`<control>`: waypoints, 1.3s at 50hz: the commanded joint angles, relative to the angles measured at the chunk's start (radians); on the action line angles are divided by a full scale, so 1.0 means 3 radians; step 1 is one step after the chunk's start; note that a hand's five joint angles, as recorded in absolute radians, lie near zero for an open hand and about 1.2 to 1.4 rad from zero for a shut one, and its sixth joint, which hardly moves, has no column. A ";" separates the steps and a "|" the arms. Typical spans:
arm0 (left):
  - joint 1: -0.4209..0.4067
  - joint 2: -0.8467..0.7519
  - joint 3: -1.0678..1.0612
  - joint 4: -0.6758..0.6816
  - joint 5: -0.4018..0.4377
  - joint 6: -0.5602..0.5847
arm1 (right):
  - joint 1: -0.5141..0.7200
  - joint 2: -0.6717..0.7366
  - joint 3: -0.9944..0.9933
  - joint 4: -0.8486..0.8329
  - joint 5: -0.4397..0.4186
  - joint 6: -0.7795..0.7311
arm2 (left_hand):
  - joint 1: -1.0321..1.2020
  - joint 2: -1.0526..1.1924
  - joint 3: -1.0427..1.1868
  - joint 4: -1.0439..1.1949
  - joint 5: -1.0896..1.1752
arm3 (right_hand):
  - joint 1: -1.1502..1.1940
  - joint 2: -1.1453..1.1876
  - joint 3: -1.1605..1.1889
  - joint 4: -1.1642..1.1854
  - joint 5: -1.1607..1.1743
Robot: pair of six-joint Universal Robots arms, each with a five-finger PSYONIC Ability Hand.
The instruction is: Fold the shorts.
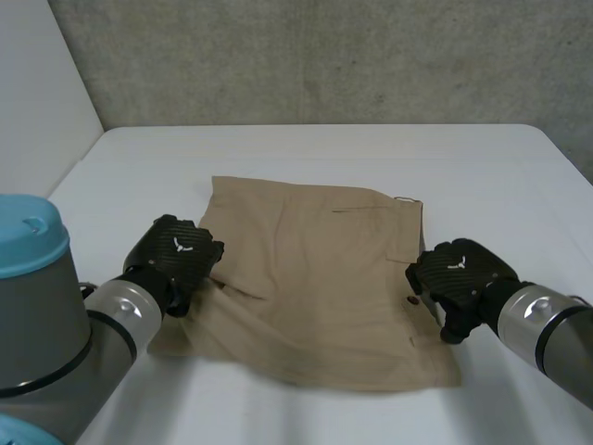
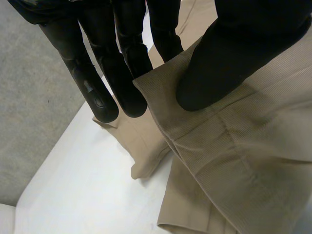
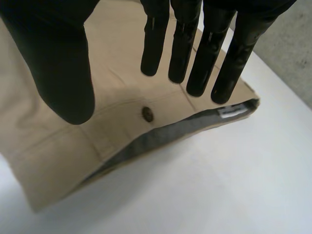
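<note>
1. Closest in, the left arm [image 1: 56, 315] ends in the left hand [image 1: 176, 255]. Its thumb [image 2: 229, 58] and straight fingers [image 2: 127, 73] pinch a raised fold at the left edge of the shorts [image 1: 315, 278].
2. Those shorts lie flat mid-surface [image 1: 306, 148], somewhat toward its near edge.
3. Over the waistband [image 3: 170, 134], beside the button [image 3: 147, 114], hovers the right hand [image 1: 460, 273], fingers straight and spread, holding nothing.
4. The first fold looks barely begun. Next, the right hand probably needs its own grip on the waistband so the cloth lifts evenly.

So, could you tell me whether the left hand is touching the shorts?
Touching: in the left wrist view, the left hand pinches an edge of the shorts between thumb and fingers.
</note>
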 commanded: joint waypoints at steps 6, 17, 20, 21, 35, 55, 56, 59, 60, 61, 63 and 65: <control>0.0025 -0.0047 0.0121 -0.0021 -0.0006 -0.0159 | -0.0020 -0.0106 0.0597 -0.0176 -0.0221 0.0366 | 0.0951 0.0660 0.0675 0.0654 0.0721 | -0.0549 -0.0849 -0.0832 -0.0833 -0.0848; 0.0071 -0.0165 0.0254 -0.0026 -0.0011 -0.0174 | 0.0026 0.0027 0.0884 -0.0923 -0.0196 0.0478 | 0.0951 0.0660 0.0675 0.0654 0.0721 | 0.0612 0.0312 0.0329 0.0328 0.0313; 0.0071 -0.0165 0.0254 -0.0026 -0.0011 -0.0174 | 0.0006 0.0083 0.0889 -0.1030 -0.0191 0.0473 | 0.0951 0.0660 0.0675 0.0654 0.0721 | 0.1727 0.1427 0.1444 0.1443 0.1428; 0.0066 -0.0165 0.0254 -0.0031 -0.0011 -0.0179 | -0.0004 0.0099 0.0894 -0.1096 -0.0190 0.0448 | 0.0951 0.0660 0.0675 0.0654 0.0721 | 0.2565 0.2265 0.2281 0.2280 0.2266; 0.0010 0.0080 0.0035 -0.0486 0.0004 -0.0317 | -0.0030 -0.0580 0.0696 0.0055 -0.0078 -0.0655 | 0.0951 0.0660 0.0675 0.0654 0.0721 | 0.2863 0.2563 0.2580 0.2579 0.2565; -0.0164 -0.0215 0.0540 -0.0211 -0.0011 -0.0066 | 0.0093 0.0359 -0.0900 0.0351 0.0274 -0.0580 | 0.0951 0.0660 0.0675 0.0654 0.0721 | 0.2863 0.2563 0.2580 0.2579 0.2565; -0.0164 -0.0292 0.0627 -0.0155 -0.0011 -0.0072 | 0.0128 0.0420 -0.0972 0.0299 0.0341 -0.0580 | 0.0951 0.0660 0.0675 0.0654 0.0721 | 0.2863 0.2563 0.2580 0.2579 0.2565; -0.0164 -0.0655 0.0979 -0.0022 -0.0067 -0.0067 | 0.0241 0.0676 -0.1283 0.0059 0.0571 -0.0585 | 0.0951 0.0660 0.0675 0.0654 0.0721 | 0.2863 0.2563 0.2580 0.2579 0.2565; -0.0159 -0.0747 0.1081 -0.0001 -0.0103 -0.0067 | 0.0261 0.0742 -0.1355 -0.0012 0.0607 -0.0585 | 0.0951 0.0660 0.0675 0.0654 0.0721 | 0.2863 0.2563 0.2580 0.2579 0.2565; -0.0149 -0.0844 0.1179 0.0014 -0.0154 -0.0067 | 0.0292 0.0870 -0.1492 -0.0145 0.0678 -0.0585 | 0.0951 0.0660 0.0675 0.0654 0.0721 | 0.2863 0.2563 0.2580 0.2579 0.2565; -0.0133 -0.1125 0.1475 0.0071 -0.0318 -0.0046 | 0.0292 0.1003 -0.1621 -0.0273 0.0704 -0.0585 | 0.0951 0.0660 0.0675 0.0654 0.0721 | 0.2863 0.2563 0.2580 0.2579 0.2565; -0.0128 -0.1299 0.1654 0.0122 -0.0430 -0.0031 | 0.0297 0.1263 -0.1830 -0.0472 0.0709 -0.0585 | 0.0951 0.0660 0.0675 0.0654 0.0721 | 0.2863 0.2563 0.2580 0.2579 0.2565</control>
